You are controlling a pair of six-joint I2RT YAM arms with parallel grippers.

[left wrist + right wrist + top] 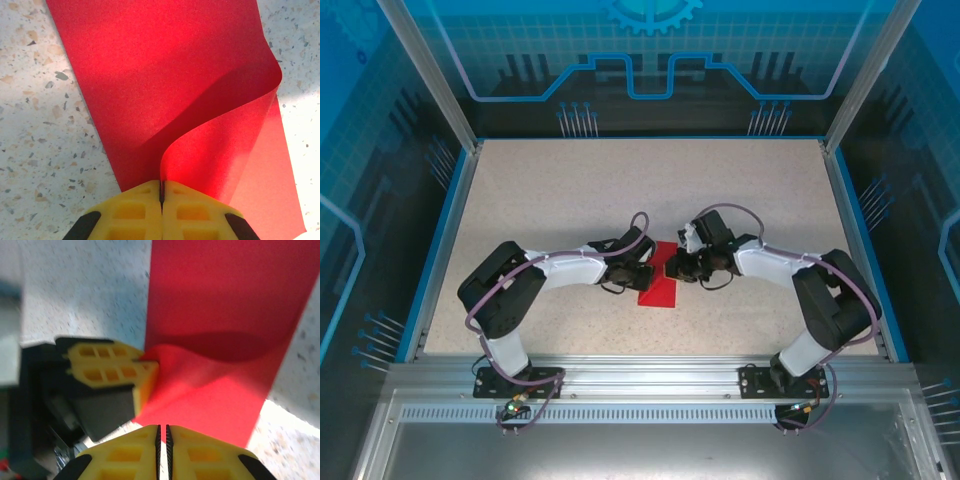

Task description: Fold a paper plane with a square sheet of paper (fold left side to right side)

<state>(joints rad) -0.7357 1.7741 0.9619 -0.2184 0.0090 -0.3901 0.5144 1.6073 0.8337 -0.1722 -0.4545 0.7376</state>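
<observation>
Pinching the paper (165, 75) by its lifted edge, your left hand (161, 184) should hold it still for the right hand (162, 429), slightly open opposite; its grip's unclear.

arms (570, 265) flank sheet (660, 292), far tabletop (570, 180) open

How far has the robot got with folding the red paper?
Done: the left gripper is pinching one edge of the red paper. In hand: that edge is lifted and curling over, not creased. The right gripper, slightly open, sits at the paper's edge. Still to do: pressing the fold flat and all later folds.
</observation>
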